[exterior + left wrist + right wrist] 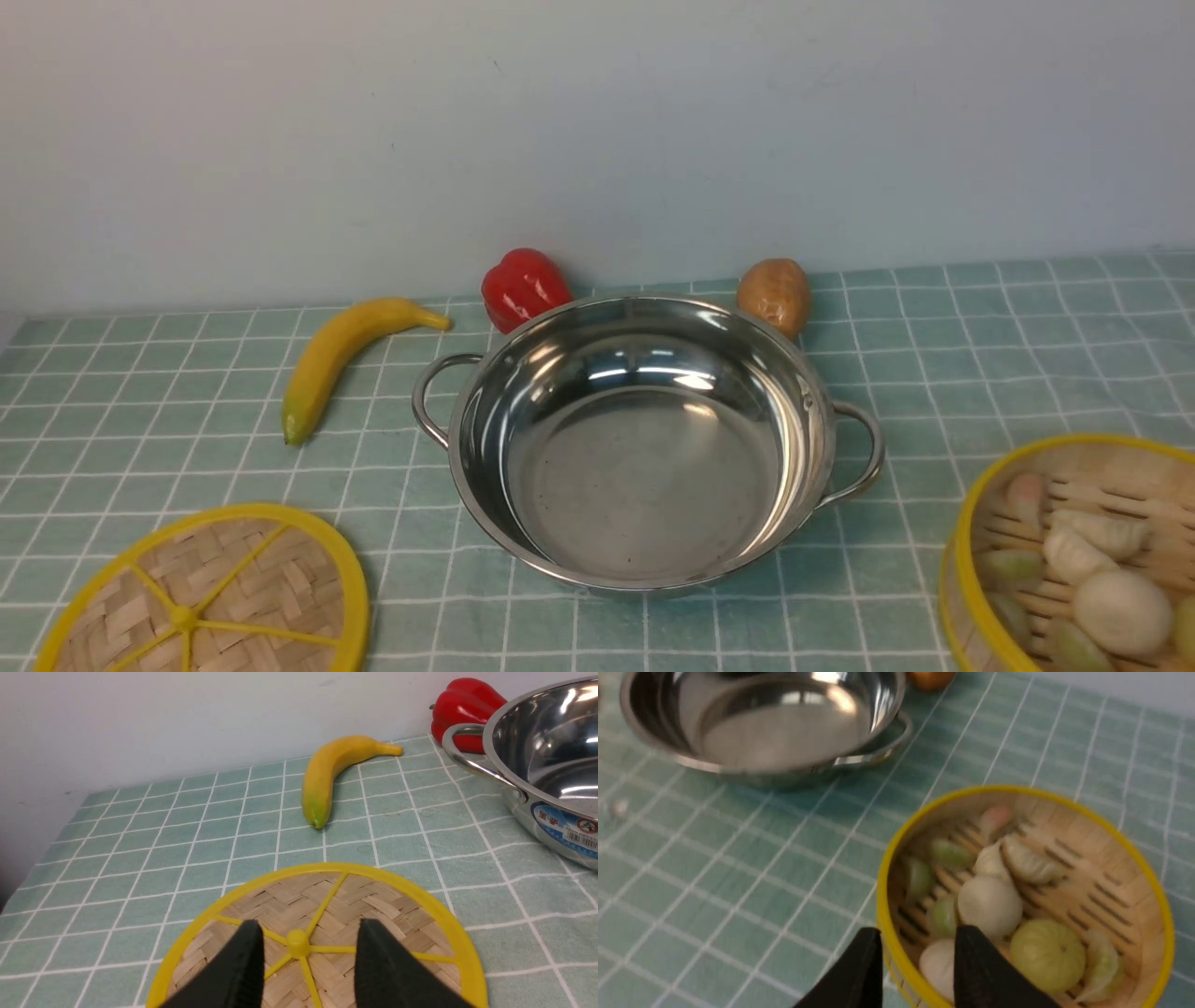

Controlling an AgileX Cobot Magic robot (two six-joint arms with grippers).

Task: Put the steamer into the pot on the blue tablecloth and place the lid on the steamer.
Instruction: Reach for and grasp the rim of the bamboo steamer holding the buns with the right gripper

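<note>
The steamer point(1017, 788) sat on the cloth point(1027, 355), right of the pot point(644, 485) and apart from it. The front view cut off its right side, but the right wrist view showed all but its near edge. It was a round basket with a yellow rim, a slatted floor, and white buns point(990, 905) and green ones inside.

Only that wrist view showed the right pincer point(919, 933). Its jaws were apart, above the steamer's side, not squeezing it.

The left wrist view showed the left pincer point(309, 926), jaws apart above the lid point(383, 905), and a blue sticker point(565, 823) on the pot. The lid lay flat, left of the pot.

Farther back were a banana point(331, 359), a red pepper point(523, 285) and a potato point(775, 294).
</note>
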